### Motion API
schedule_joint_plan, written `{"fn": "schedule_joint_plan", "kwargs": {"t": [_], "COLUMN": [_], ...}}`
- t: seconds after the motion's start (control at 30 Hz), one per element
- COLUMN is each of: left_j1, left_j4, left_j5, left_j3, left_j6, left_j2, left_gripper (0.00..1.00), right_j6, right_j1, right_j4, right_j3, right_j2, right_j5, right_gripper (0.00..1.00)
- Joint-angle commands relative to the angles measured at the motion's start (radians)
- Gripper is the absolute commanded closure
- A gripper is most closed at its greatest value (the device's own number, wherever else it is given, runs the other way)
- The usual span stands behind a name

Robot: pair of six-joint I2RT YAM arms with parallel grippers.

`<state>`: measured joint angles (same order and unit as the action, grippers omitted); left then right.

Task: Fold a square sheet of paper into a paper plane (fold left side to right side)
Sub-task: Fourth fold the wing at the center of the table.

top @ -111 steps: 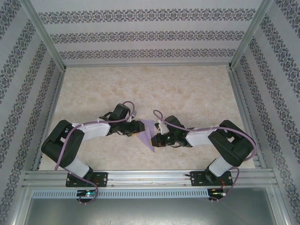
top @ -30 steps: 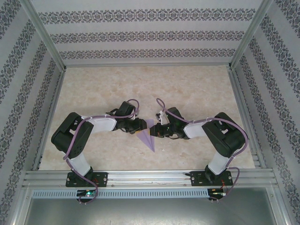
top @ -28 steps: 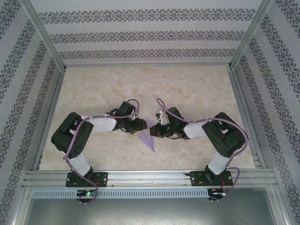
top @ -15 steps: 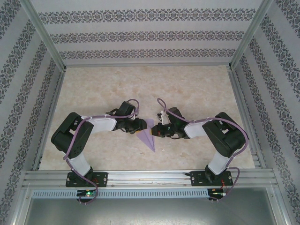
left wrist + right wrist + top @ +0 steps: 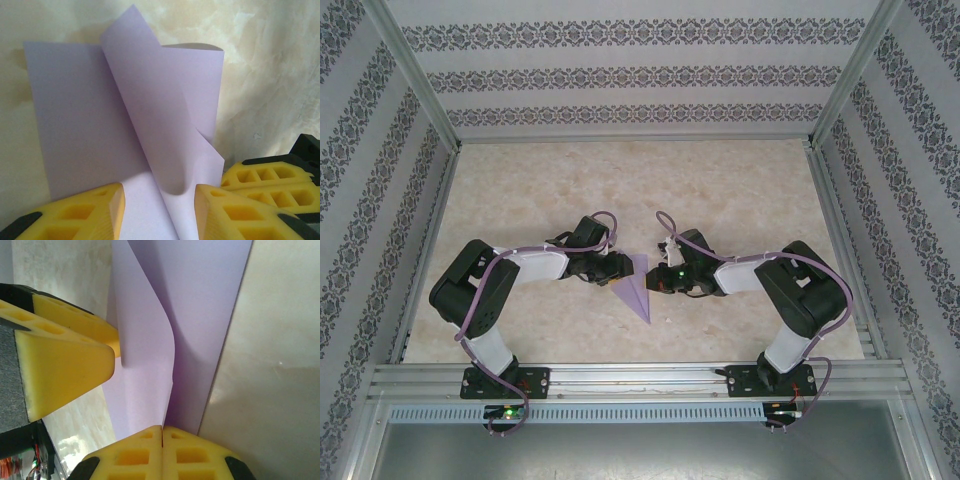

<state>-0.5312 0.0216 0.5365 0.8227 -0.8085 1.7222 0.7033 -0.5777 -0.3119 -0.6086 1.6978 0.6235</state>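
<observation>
The square sheet of paper [image 5: 638,292] is lavender and partly folded, tapering to a point toward the near edge at the table's middle. In the left wrist view one flap [image 5: 150,115] stands up, curling over the flat layer [image 5: 75,110]. My left gripper [image 5: 159,210] is open, its yellow fingers resting either side of that raised flap; from above it [image 5: 617,270] sits at the paper's left edge. My right gripper [image 5: 162,440] is shut on the flap's edge, and from above it [image 5: 657,283] sits at the paper's right side. The paper [image 5: 200,300] runs away from its fingers.
The marbled table [image 5: 720,190] is boxed in by patterned walls and aluminium rails, with a front rail [image 5: 640,378] by the arm bases. The two grippers nearly touch: a left finger [image 5: 65,360] shows in the right wrist view, and right fingers [image 5: 265,175] in the left wrist view.
The right gripper has finished closing on the flap and shifted slightly away from the front rail. The left gripper has stayed in place. Earlier, the right gripper sat nearer the front edge.
</observation>
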Motion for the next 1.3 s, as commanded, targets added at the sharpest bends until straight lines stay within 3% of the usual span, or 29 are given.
{"fn": "schedule_joint_plan", "kwargs": {"t": [0.0,0.63,0.97,1.07,1.27], "left_j1": [-0.015,-0.016,-0.016,-0.018,-0.016], "left_j4": [0.058,0.043,0.015,0.025,0.062], "left_j5": [-0.054,-0.044,-0.028,-0.038,-0.067], "left_j3": [-0.007,-0.01,-0.014,-0.012,-0.007], "left_j6": [0.017,0.008,-0.004,-0.002,0.016], "left_j2": [0.004,-0.009,-0.051,-0.082,-0.154], "left_gripper": [0.57,0.56,0.47,0.4,0.41], "right_j6": [-0.025,-0.038,-0.044,-0.041,-0.031], "right_j1": [0.007,0.001,-0.013,-0.014,-0.016], "right_j4": [0.021,0.069,0.132,0.143,0.143], "right_j3": [0.009,0.01,-0.002,-0.003,-0.006], "right_j2": [-0.021,0.024,0.062,0.071,0.092], "right_j5": [-0.021,-0.072,-0.126,-0.137,-0.142], "right_gripper": [0.99,1.0,1.0,1.0,1.0]}}
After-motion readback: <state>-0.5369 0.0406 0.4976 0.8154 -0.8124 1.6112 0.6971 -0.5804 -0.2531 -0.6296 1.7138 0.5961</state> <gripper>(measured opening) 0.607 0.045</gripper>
